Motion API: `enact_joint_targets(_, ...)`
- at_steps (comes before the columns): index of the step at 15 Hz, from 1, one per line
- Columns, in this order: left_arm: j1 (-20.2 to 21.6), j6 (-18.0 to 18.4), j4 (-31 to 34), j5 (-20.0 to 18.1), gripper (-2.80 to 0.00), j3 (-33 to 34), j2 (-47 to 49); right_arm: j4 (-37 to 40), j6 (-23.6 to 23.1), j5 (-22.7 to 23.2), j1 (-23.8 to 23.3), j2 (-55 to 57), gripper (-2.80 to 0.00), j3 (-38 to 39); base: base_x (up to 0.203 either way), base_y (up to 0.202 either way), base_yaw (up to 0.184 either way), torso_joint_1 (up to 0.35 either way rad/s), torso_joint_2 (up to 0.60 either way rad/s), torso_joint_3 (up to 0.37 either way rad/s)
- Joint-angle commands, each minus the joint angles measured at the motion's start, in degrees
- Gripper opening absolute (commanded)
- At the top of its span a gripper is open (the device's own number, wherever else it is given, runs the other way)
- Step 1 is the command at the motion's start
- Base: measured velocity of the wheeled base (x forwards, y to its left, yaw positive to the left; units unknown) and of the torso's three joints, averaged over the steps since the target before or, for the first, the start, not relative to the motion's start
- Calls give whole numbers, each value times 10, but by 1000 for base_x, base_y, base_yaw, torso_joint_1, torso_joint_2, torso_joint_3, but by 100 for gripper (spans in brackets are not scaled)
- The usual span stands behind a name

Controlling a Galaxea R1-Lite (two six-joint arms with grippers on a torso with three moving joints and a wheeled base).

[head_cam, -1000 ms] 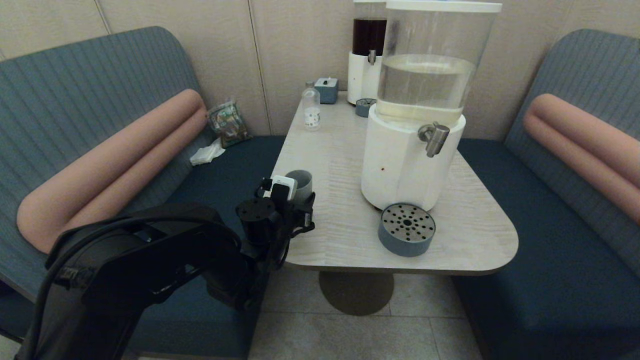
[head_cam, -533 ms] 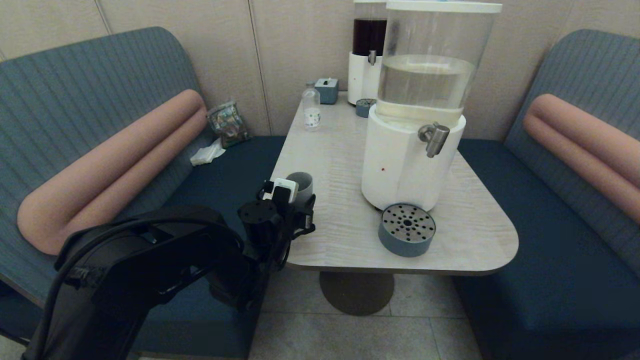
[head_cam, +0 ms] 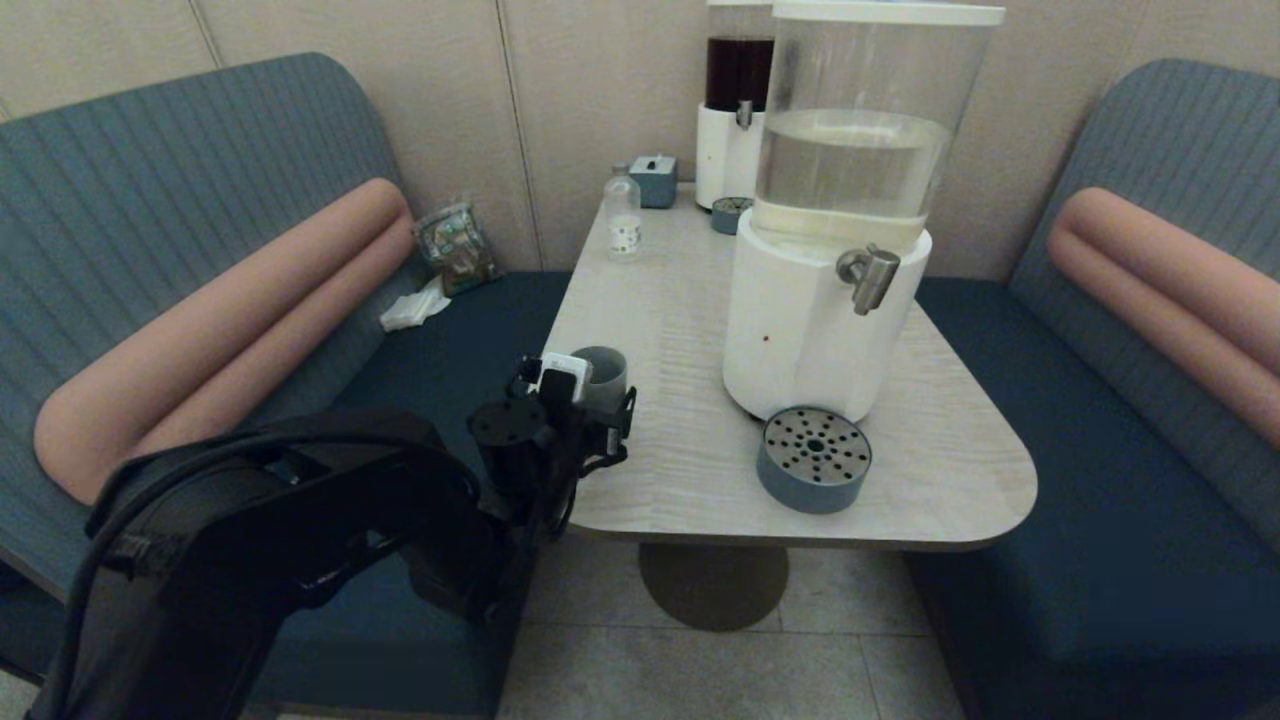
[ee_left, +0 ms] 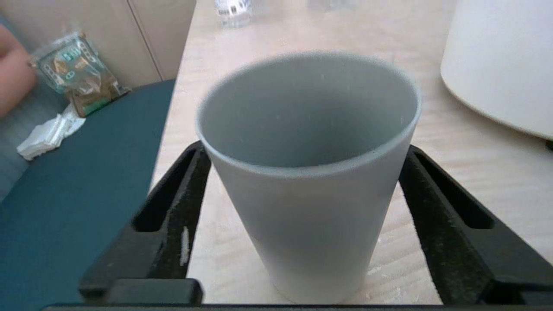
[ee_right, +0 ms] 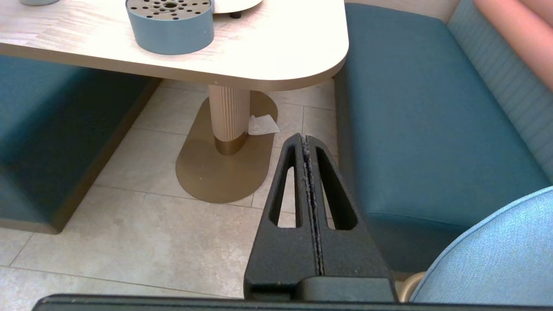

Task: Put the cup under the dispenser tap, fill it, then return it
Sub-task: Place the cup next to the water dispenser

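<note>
The grey-blue cup [head_cam: 601, 368] stands upright at the table's left edge. My left gripper [head_cam: 598, 398] reaches in from the near left and is opening around it. In the left wrist view the cup [ee_left: 309, 172] fills the gap between the two black fingers [ee_left: 190, 181], which are at its sides just below the rim, and its base rests on the tabletop. The brushed-metal tap [head_cam: 868, 277] sticks out of the large dispenser's white base [head_cam: 800, 330], well to the right of the cup. My right gripper [ee_right: 306, 138] hangs shut and empty above the floor, below the table's near right corner.
A round grey-blue tray with a perforated top [head_cam: 813, 458] sits under the tap near the table's front edge [head_cam: 800, 535]. At the back stand a small clear bottle [head_cam: 623, 212], a small blue box [head_cam: 653, 180] and a slimmer dark-tank dispenser [head_cam: 735, 100]. Benches flank the table.
The left arm and gripper have shifted very slightly, the gripper has opened wider, and the cup has shifted a little with them. Everything else is as before.
</note>
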Motion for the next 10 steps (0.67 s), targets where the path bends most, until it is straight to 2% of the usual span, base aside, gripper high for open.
enact_joint_targets(1,-1,1,-5,1,0,7,-26,0,-1,0,0,0,-280,0,0,0,0,0,0,0)
enact_joint_targets(10,-5,18,0,2,0,32,-135,0,-1,0,0,0,-280,0,0,0,0,0,0,0)
